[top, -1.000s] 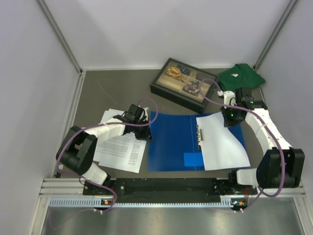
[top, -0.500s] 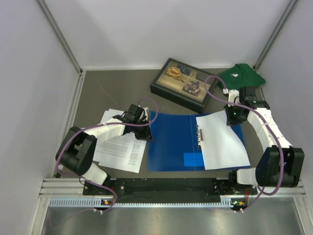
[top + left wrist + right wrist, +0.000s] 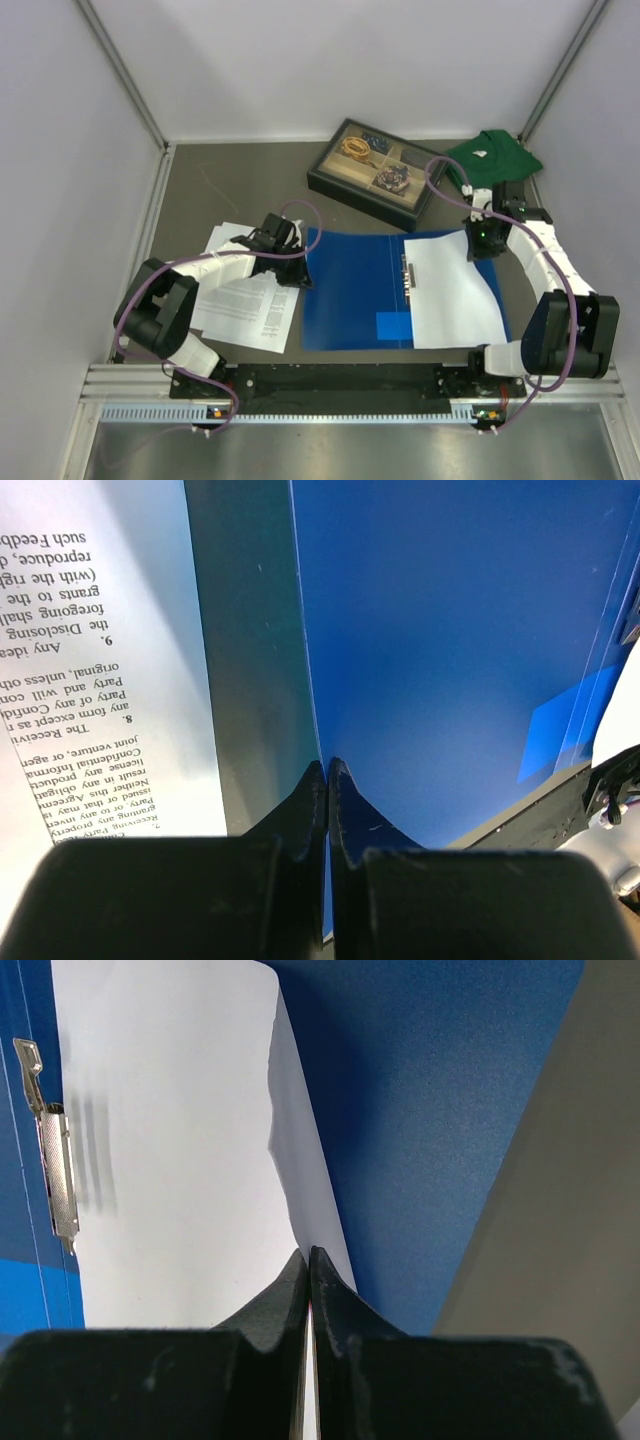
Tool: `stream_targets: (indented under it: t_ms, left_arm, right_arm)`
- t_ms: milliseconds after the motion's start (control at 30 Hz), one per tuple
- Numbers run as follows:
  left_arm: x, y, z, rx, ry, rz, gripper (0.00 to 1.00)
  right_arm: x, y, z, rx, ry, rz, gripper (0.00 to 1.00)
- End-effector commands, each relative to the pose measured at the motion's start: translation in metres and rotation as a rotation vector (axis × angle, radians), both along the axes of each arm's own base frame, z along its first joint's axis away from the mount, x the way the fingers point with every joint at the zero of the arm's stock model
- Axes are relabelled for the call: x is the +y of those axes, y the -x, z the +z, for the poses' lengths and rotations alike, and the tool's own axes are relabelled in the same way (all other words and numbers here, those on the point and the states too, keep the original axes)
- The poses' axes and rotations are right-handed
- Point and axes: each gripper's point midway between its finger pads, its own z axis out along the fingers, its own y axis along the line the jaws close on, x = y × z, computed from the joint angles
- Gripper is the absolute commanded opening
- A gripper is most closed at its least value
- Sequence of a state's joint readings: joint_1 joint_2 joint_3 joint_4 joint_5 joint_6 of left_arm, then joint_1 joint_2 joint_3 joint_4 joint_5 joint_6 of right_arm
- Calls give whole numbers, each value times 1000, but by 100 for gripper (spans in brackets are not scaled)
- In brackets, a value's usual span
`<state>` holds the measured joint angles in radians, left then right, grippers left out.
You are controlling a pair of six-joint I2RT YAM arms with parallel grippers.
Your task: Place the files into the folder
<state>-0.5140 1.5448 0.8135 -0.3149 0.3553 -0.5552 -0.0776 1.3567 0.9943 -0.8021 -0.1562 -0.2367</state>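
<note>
The blue folder (image 3: 350,290) lies open and flat in the middle of the table. My left gripper (image 3: 301,266) is shut on its left edge; in the left wrist view the closed tips (image 3: 327,765) meet right at the blue edge (image 3: 450,630). Several printed files (image 3: 245,300) lie loose to the left of the folder, one of them beside my fingers (image 3: 90,660). A blank white sheet (image 3: 455,295) rests on the folder's right half, next to the metal clip (image 3: 55,1160). My right gripper (image 3: 478,243) is shut on that sheet's far right edge (image 3: 170,1160), the tips (image 3: 307,1252) pinching the paper.
A black-framed compartment tray (image 3: 375,172) with small items stands behind the folder. A green folded shirt (image 3: 493,155) lies at the back right, just beyond my right wrist. White walls enclose the table on three sides. A metal rail (image 3: 300,385) runs along the near edge.
My right gripper has moved a little to the right and away with the white sheet, dragging its far corner further over the folder's right half. The left arm has stayed still.
</note>
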Motion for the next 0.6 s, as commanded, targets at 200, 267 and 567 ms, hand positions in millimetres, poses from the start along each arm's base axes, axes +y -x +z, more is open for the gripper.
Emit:
stream_targets:
  t_ms: [200,267,567]
  left_arm:
    - [-1,-2,4,-34,8,0,0]
    - [0,-1,1,-27,2,1,0]
    - [2,-2,2,-33,-7,5,0]
  right_arm:
    - [-2,-19,11,-71,-12,-31,0]
    - [-2,-23,11,-80,-15,-39,0]
    - [-5,-27,6,-81,-23,-70,0]
